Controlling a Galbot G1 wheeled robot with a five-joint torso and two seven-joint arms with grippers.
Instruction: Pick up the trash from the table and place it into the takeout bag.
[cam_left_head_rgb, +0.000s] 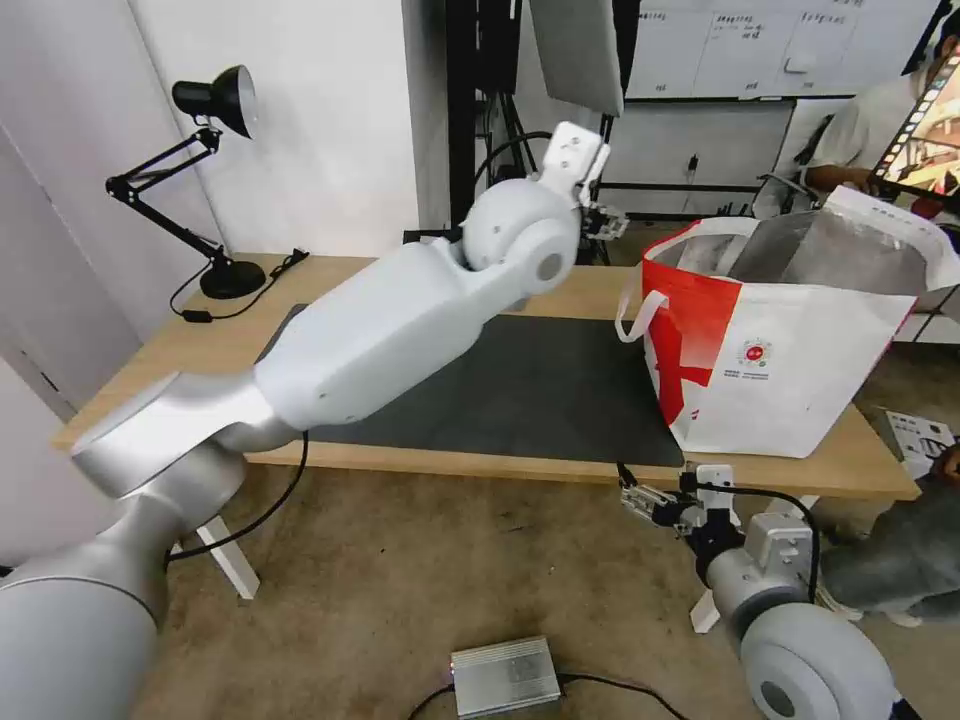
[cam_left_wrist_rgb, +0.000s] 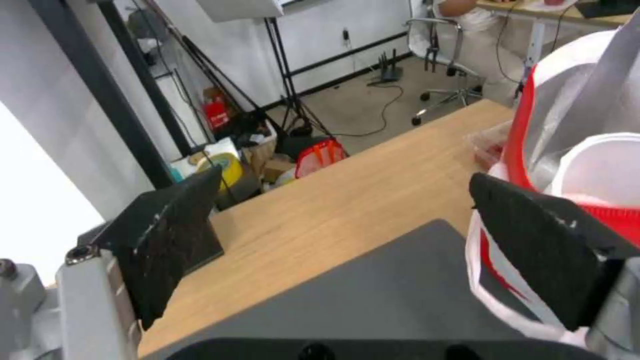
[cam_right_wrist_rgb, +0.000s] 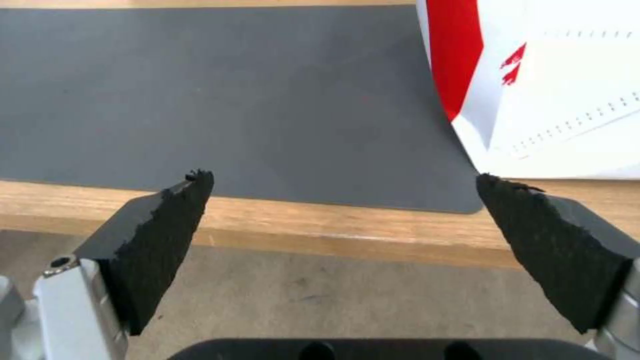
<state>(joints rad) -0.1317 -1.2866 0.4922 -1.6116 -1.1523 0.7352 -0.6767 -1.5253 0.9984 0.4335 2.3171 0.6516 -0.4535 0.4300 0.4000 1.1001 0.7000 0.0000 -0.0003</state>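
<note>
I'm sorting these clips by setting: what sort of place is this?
Probably a lab or office workspace set up for filming, not a home: a whiteboard on the back wall, stand legs and loose cables behind the table, and a rolling office chair.

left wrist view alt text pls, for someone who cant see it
The left gripper hangs open above the table, beside the white-and-red takeout bag. A clear tray of red fruits lies on the wood by the bag, and a dark grey mat sits below the fingers.
</note>
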